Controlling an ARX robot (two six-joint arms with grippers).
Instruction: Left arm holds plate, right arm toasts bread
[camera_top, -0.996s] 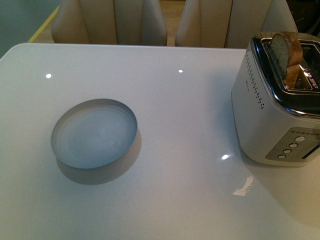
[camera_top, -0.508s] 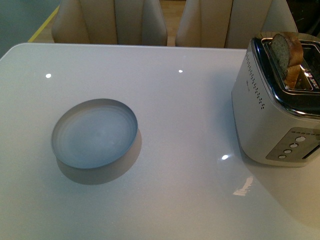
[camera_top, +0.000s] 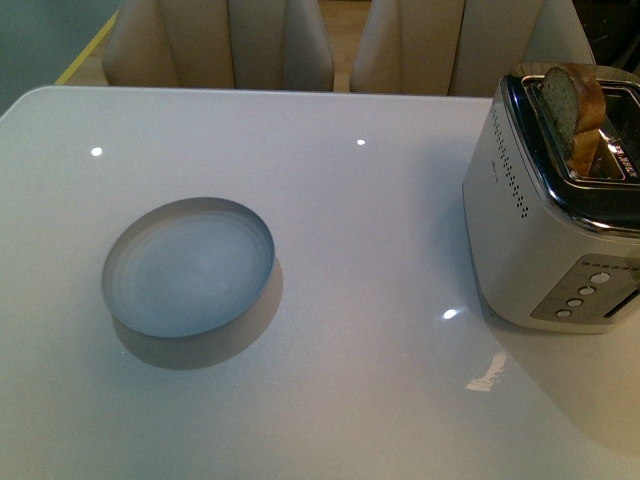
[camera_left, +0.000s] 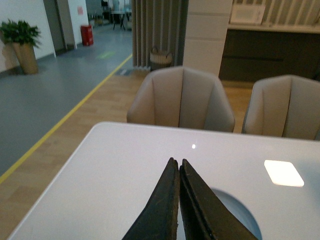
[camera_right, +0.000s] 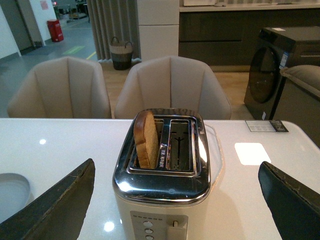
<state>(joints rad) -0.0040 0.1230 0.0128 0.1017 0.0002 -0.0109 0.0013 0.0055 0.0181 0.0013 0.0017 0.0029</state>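
The pale blue-grey plate (camera_top: 188, 265) lies flat on the white table, left of centre in the front view. Part of the plate (camera_left: 235, 212) shows beyond my left gripper (camera_left: 176, 162), whose two black jaws are pressed together with nothing between them, above the table short of the plate. The bread (camera_top: 573, 108) stands upright in the left slot of a cream and chrome toaster (camera_top: 548, 225) at the table's right side, about half sticking out. My right gripper (camera_right: 177, 172) is wide open, its fingers either side of the toaster (camera_right: 162, 187), back from the bread (camera_right: 146, 140).
Two beige chairs (camera_top: 220, 45) stand along the table's far edge. The toaster has a lever (camera_right: 173, 231) and round buttons on its front panel. A second toaster slot (camera_right: 179, 146) beside the bread holds nothing. A small card (camera_right: 266, 126) lies on the table's far right.
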